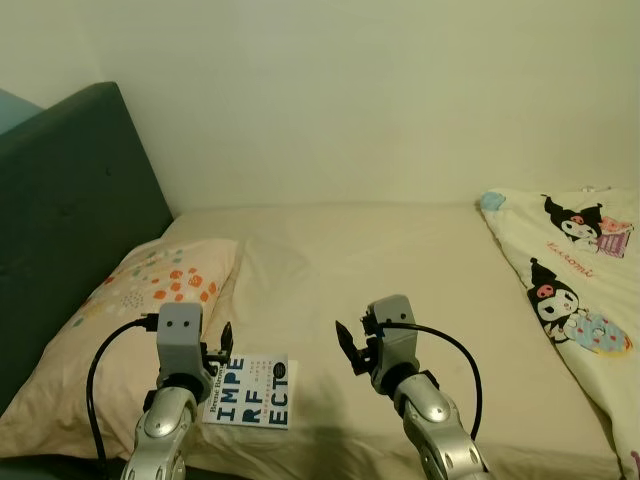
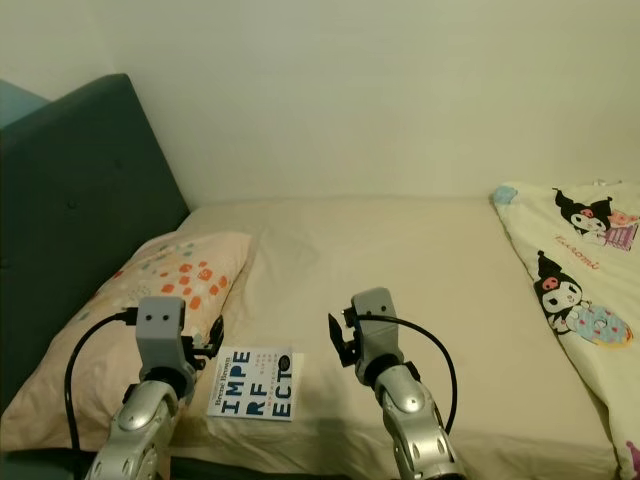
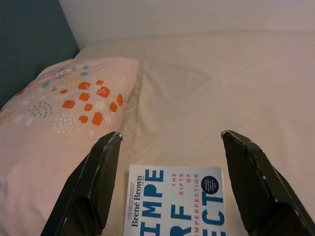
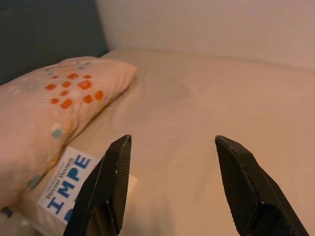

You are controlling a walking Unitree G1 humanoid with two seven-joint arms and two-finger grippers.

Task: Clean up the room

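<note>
The book (image 1: 248, 391) lies flat on the bed (image 1: 420, 270), near its front edge, and serves as the landmark here. Left of the book stands the dark grey padded headboard (image 1: 70, 200). Between headboard and book lies a soft peach pillow (image 1: 120, 330) dotted with orange, teal and pale spots; its edge is just beside the book's left side.

The left gripper (image 3: 170, 142) hovers over the book's near left part, jaws spread wide and holding nothing. In the left wrist view the book's top edge sits between the two black fingers (image 3: 93, 182), a little short of their tips.

The book is a white rectangular paperback with large blue block letters reading "IMPE", "RF" and "ECT". Smaller red words read "THE GIFTS OF IMPERFECTION". The author line along its side reads "Brené Brown". A dark round seal sits by one corner; its text is too small to read.

Right of the book, apart from it, the right gripper (image 4: 170, 142) hangs over bare cream sheet, jaws also wide and empty.

Far right of the book lies a cream blanket (image 1: 575, 270) printed with cartoon figures in black hoods and a pink script word I cannot make out.
</note>
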